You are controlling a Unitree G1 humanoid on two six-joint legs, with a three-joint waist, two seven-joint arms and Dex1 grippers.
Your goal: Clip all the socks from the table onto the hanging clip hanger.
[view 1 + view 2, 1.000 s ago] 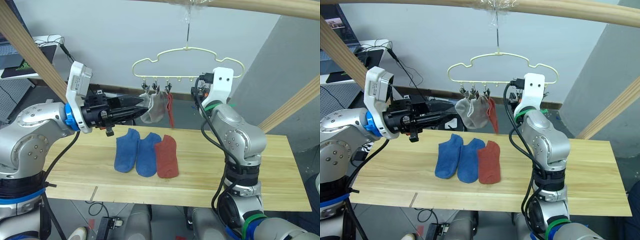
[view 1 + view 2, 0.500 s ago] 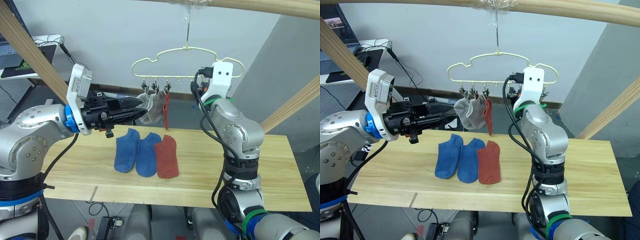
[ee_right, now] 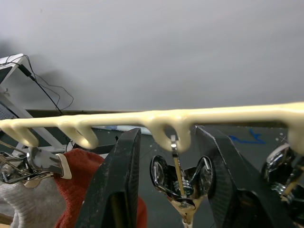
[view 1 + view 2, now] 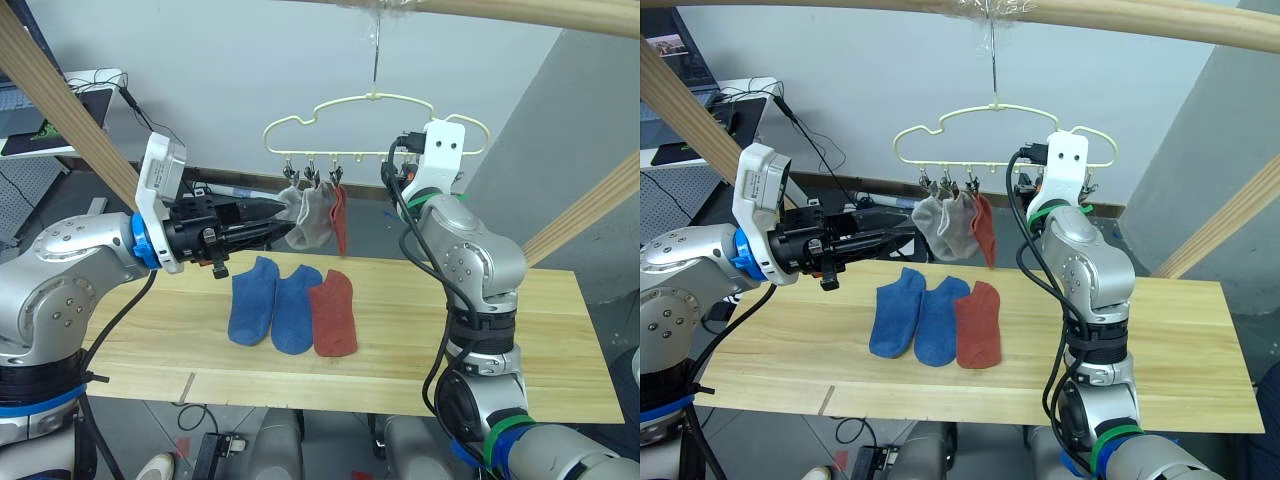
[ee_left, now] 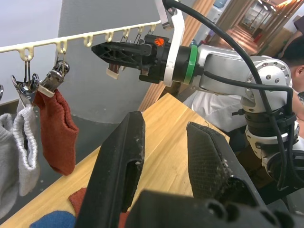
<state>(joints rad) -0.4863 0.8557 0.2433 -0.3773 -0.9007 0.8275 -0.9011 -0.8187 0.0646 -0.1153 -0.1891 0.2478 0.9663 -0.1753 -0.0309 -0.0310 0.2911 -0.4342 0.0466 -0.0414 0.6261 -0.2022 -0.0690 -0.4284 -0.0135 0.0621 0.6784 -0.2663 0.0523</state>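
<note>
From the head camera, the clip hanger point(image 4: 375, 125) hangs by its hook from a wooden pole, its long axis running left to right. Two grey socks point(image 4: 310, 215) and one red sock point(image 4: 340, 215) dangle from its left clips, toes down. On the table point(image 4: 560, 330) lie two blue socks point(image 4: 272, 305) and a red one point(image 4: 333, 315), side by side, lengthwise away from the robot.

In the left wrist camera, the left gripper point(image 5: 164, 156) is spread and empty, pointing toward the hanger.

In the right wrist camera, the right gripper point(image 3: 173, 178) is spread around an empty clip point(image 3: 180, 183) without squeezing it.
</note>
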